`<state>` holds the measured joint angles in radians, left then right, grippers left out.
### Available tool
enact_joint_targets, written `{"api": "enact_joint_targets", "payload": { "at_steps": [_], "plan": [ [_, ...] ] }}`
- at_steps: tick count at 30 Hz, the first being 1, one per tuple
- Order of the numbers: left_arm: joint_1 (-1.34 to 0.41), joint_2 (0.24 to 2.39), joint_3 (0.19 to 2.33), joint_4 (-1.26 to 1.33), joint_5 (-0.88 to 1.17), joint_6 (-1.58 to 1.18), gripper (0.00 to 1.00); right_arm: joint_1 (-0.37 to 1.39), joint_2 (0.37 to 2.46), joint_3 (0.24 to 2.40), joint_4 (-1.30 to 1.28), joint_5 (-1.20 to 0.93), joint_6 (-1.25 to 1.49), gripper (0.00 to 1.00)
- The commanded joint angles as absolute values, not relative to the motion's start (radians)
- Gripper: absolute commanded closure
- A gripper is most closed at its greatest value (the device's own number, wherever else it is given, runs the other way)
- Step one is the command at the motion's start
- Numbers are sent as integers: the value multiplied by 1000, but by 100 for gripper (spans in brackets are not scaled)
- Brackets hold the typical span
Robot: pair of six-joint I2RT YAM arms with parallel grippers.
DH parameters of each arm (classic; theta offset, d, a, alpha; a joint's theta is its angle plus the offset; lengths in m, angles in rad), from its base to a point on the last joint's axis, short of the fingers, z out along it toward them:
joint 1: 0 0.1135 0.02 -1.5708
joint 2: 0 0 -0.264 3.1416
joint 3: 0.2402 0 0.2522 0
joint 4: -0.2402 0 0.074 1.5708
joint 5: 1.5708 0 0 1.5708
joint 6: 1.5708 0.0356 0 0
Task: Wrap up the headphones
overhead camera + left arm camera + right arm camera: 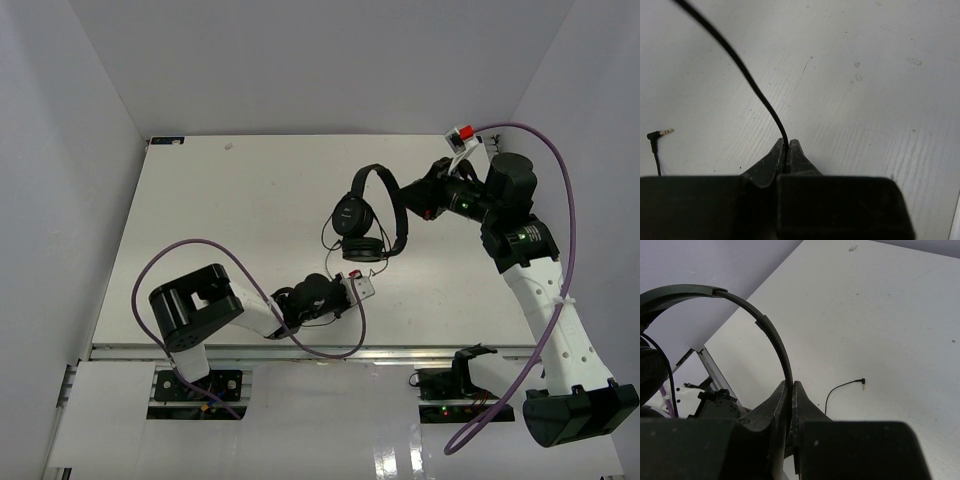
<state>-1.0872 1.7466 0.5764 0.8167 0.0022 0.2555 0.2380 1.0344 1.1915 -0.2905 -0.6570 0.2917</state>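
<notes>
The left gripper (787,148) is closed. Its two fingers (771,162) press together on the thin black cord (740,65) of the headphones (348,214), and no gap shows between them. From the fingertips the cord rises in a curve to the upper left of the left wrist view. The plug (662,133) at the cord's end lies on the white table (865,100), well apart from the fingers.

The right gripper (791,390) is also closed and pinches the headband (765,325) near its middle. From there the band arches up and to the left.

In the top view the left arm (250,310) lies low and stretches from its base toward the right. Its gripper is just below the headphones. The right arm (545,290) reaches far forward, then bends back to the left, so its gripper meets the headband from the right side.

The headphones hang from this grip over the table, a little right of its middle. The two earcups (362,248) are on the side toward the left arm. The lower earcup hangs clear of the table.
</notes>
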Motion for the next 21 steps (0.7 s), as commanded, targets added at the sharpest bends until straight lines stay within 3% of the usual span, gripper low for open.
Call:
{"api": "enact_joint_targets", "payload": {
  "at_steps": [1,12,21],
  "plan": [
    [-1071,1668,522,843,71,229,100,225,1019,1216,-273,-703,323,92],
    [-895,1314,371,633,149,132,100,196,973,1182,-284,-918,152,92],
    [-699,1201,487,315,250,26,100,192,944,1161,-435,-917,-76,92]
  ]
}}
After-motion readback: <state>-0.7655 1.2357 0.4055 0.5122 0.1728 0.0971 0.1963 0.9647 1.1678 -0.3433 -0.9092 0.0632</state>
